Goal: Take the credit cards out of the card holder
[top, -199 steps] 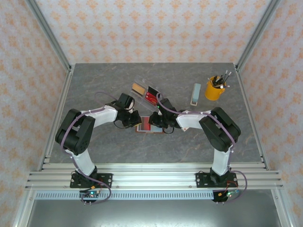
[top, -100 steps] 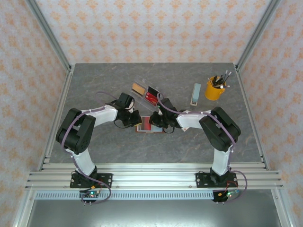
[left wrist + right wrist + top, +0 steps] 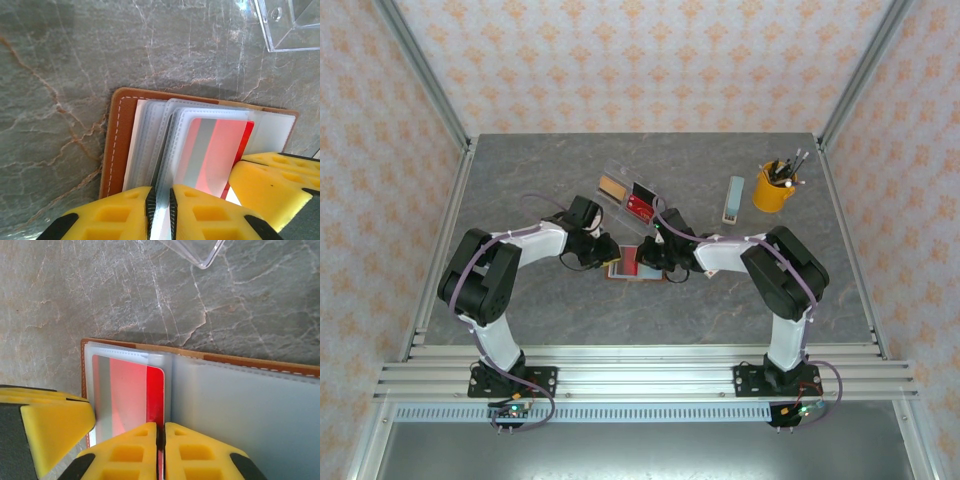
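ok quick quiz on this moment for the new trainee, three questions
1. True or false: the red card is fully out of the card holder.
2. The left gripper pinches: A a pocket sleeve of the card holder, B a spoon, C nothing.
3. Fill in: the right gripper is shut on the ___ card.
Key: 1 false; 2 A; 3 red.

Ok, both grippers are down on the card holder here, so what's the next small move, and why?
Probably the right gripper should slide the red card further out of its clear pocket. Its jaws are pinched on the card's exposed edge, and the left gripper clamps the card holder by its pocket pages, bracing it.
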### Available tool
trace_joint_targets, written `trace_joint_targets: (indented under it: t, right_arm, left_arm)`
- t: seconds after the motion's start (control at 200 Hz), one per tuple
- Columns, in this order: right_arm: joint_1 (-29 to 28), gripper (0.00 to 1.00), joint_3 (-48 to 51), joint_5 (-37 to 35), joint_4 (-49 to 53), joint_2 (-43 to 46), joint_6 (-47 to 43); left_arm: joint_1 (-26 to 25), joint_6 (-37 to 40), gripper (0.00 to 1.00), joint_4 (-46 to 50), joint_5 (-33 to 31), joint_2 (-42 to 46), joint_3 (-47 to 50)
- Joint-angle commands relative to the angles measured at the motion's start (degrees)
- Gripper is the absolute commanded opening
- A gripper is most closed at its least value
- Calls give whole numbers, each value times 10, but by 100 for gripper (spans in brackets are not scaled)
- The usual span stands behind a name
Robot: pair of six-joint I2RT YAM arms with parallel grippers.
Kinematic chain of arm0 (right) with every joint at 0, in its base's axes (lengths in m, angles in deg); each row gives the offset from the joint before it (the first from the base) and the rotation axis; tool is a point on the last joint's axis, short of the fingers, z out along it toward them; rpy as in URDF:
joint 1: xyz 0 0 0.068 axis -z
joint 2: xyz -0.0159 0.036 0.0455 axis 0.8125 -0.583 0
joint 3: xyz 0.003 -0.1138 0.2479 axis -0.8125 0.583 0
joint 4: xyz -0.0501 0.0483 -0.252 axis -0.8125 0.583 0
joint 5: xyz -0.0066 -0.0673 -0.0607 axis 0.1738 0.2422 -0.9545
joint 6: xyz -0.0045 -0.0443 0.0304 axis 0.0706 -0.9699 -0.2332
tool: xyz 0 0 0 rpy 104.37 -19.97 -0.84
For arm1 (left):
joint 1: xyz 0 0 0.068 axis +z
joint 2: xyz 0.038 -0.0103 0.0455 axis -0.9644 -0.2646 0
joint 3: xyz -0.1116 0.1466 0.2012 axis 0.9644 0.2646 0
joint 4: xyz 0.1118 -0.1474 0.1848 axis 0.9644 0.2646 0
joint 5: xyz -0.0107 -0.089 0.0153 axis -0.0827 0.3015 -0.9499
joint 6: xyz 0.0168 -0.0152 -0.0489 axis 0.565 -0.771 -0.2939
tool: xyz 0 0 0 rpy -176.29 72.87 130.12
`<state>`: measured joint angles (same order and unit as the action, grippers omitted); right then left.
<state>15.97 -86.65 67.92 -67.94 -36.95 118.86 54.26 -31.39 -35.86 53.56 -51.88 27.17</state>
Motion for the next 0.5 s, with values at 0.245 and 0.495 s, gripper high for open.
trace_joint_targets:
  t: [0.245,0.495]
  right_arm:
    - [10,8,34,-13,21,26,-10]
    - [13,10,42,-9,12,44,-8]
  left_arm:
    - [10,4,21,36,-33,-10,5]
    - [10,4,19,33,-23,-9,2]
